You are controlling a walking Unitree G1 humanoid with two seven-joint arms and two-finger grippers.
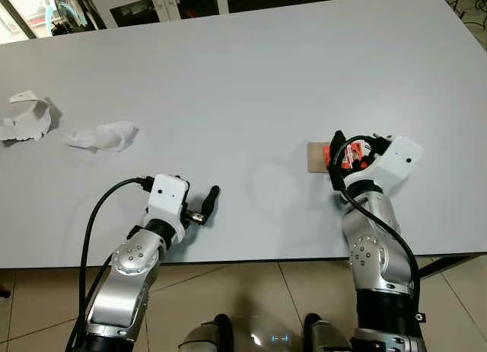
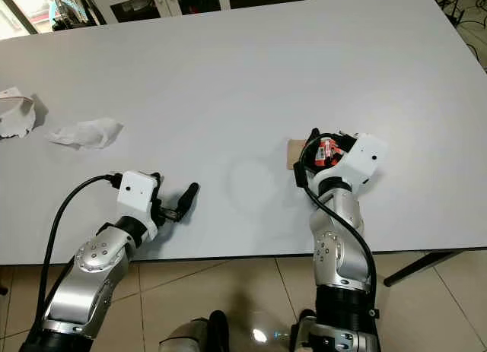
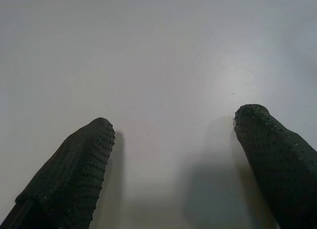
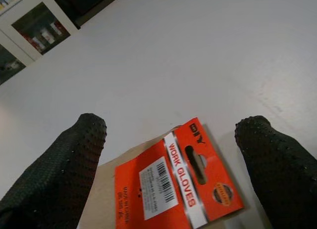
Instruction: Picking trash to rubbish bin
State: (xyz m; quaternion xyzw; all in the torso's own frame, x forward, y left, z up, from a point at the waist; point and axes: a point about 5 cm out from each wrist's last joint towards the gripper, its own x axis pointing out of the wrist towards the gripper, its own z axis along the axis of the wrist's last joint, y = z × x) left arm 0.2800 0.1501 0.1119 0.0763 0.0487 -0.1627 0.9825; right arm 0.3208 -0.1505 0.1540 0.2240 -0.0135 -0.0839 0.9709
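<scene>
A tan card with an orange "WORK GLOVES" label (image 4: 173, 184) lies flat on the white table (image 1: 251, 78), near its front right. My right gripper (image 1: 338, 160) hovers just over the card (image 1: 315, 156), open, one finger on each side and neither touching it. A crumpled white tissue (image 1: 103, 136) lies at the table's left, and a torn white paper scrap (image 1: 27, 121) lies farther left near the edge. My left gripper (image 1: 204, 207) rests low over bare table by the front edge, open, with nothing between its fingers (image 3: 84, 164).
The table's front edge (image 1: 251, 261) runs just before my arms, with tiled floor (image 1: 251, 291) below. Glass-door cabinets (image 1: 144, 6) stand beyond the far edge. A dark table leg (image 1: 449, 264) shows at the lower right.
</scene>
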